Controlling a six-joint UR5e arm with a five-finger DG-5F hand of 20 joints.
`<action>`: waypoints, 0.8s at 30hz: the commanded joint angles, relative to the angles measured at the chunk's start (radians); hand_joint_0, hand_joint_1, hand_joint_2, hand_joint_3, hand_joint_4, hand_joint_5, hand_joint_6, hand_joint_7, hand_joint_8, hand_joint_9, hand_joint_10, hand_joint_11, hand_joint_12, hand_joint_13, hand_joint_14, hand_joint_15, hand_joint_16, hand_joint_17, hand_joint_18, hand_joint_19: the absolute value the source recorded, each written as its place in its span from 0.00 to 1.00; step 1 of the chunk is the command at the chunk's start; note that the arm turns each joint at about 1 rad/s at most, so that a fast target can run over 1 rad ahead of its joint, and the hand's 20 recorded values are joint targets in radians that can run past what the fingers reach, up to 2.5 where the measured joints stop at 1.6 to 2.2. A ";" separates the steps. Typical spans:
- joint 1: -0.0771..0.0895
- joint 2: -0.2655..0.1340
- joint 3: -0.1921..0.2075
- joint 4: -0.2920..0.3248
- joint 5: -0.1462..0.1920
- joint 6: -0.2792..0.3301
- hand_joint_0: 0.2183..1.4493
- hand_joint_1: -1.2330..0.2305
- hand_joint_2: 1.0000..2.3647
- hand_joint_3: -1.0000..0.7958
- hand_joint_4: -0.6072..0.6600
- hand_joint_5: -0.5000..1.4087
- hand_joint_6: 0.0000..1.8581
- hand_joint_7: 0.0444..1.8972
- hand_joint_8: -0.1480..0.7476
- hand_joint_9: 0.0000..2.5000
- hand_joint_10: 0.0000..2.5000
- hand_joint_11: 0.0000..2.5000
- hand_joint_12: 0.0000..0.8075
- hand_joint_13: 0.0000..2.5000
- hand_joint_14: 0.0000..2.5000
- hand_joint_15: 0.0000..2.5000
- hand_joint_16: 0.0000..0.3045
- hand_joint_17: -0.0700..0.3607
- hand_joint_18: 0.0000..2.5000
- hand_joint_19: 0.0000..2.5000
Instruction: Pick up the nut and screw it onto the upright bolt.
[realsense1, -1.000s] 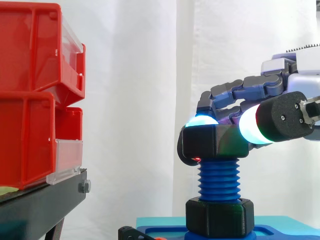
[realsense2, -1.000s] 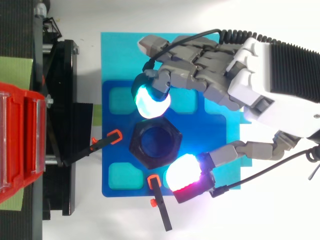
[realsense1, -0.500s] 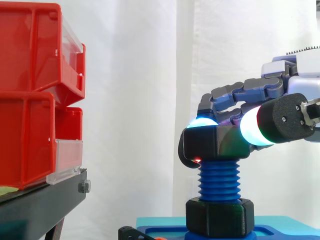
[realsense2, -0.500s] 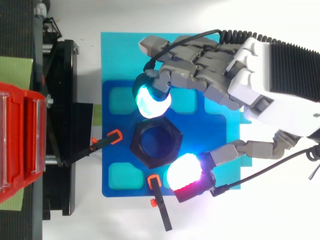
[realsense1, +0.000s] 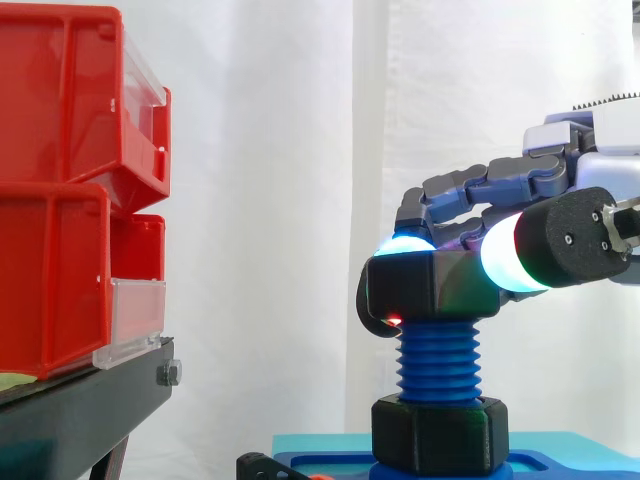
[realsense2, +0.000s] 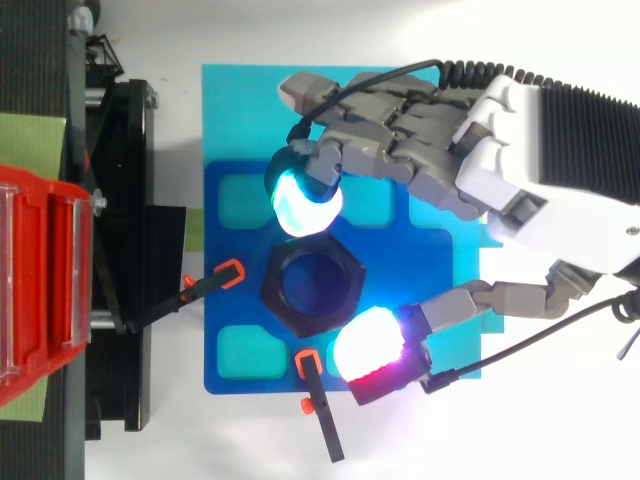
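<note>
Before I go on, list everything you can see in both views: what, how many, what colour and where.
nut: one, black, on top of the bolt, pinched by the hand
bolt: one, blue, upright on the base plate
second nut: one, black, at the bolt's foot
base plate: one, dark blue with lighter recesses, under the bolt
mat: one, cyan, under the base plate
clamps: two, black with orange tips, at the plate's edges
bins: two, red, stacked on the stand
stand: one, black, beside the plate
curtain: one, white, behind
hand: one, grey and white, glowing pads against the nut
</note>
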 joint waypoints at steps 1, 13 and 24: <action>0.001 0.000 -0.003 0.001 0.000 0.000 0.24 0.33 0.00 0.28 0.65 0.16 0.27 0.65 0.47 0.12 0.00 0.00 0.44 0.17 0.00 0.00 0.17 0.43 0.16 0.03; 0.001 0.000 -0.003 0.000 0.000 0.000 0.24 0.33 0.00 0.28 0.65 0.16 0.27 0.65 0.47 0.12 0.00 0.00 0.44 0.17 0.00 0.00 0.17 0.43 0.16 0.03; 0.006 -0.002 -0.041 0.057 0.000 0.002 0.24 0.33 0.00 0.28 0.65 0.16 0.27 0.65 0.47 0.12 0.00 0.00 0.44 0.17 0.00 0.00 0.17 0.43 0.16 0.03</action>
